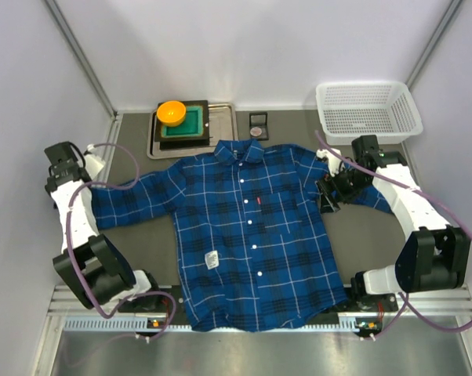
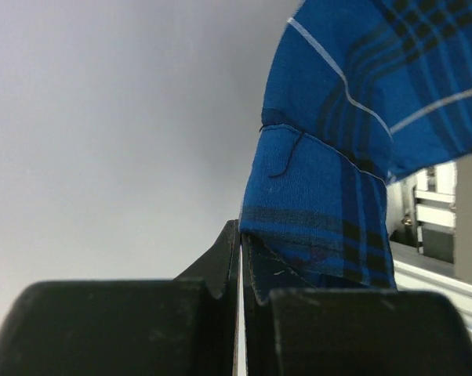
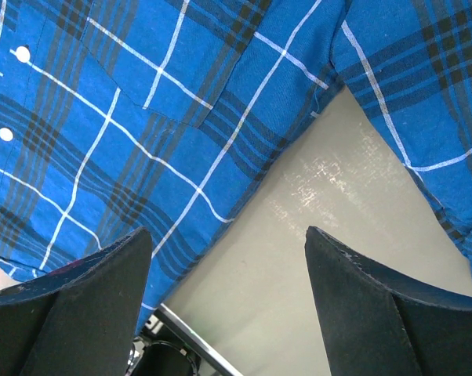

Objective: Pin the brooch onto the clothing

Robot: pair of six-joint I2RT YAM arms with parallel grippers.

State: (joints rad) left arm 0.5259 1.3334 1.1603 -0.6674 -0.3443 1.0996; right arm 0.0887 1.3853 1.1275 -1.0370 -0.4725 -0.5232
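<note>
blue plaid shirt [image 1: 244, 227] pinched by its cuff in left claw [image 2: 241, 254]; right claw [image 3: 226, 232] spread wide, bare table [image 3: 314, 204] between its fingers

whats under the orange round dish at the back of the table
The orange round dish sits on a corner of a green square block, which lies in a grey metal tray. Whatever lies directly beneath the dish is covered.
</note>
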